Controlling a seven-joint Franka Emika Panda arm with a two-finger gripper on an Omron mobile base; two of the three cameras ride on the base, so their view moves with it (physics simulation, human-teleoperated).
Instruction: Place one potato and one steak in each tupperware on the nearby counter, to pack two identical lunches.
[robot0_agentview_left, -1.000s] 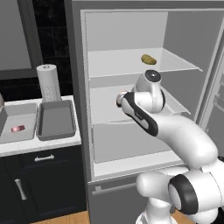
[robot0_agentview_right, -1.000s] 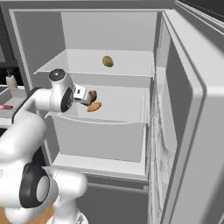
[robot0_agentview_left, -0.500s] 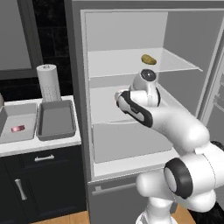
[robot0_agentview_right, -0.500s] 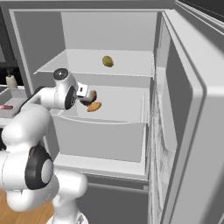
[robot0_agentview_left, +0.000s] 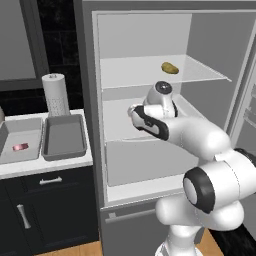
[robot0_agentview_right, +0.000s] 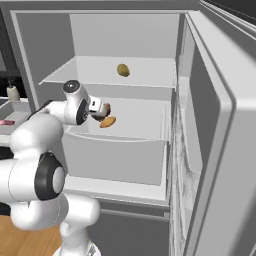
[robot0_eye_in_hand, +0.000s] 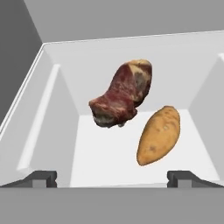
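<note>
Reaching deeper into the fridge's middle shelf, the spread, empty claw faces steak and potato at frame centre; lying close together, one could get knocked aside.

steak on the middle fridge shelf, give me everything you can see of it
The steak is a thick, lumpy raw cut, dark red marbled with pale tan fat at its far end. It lies on the white middle shelf of the open fridge, beside an orange-brown potato, close to it, contact unclear. The open pincer is just in front, touching nothing. In the right base view it shows dark past the hand.
</note>
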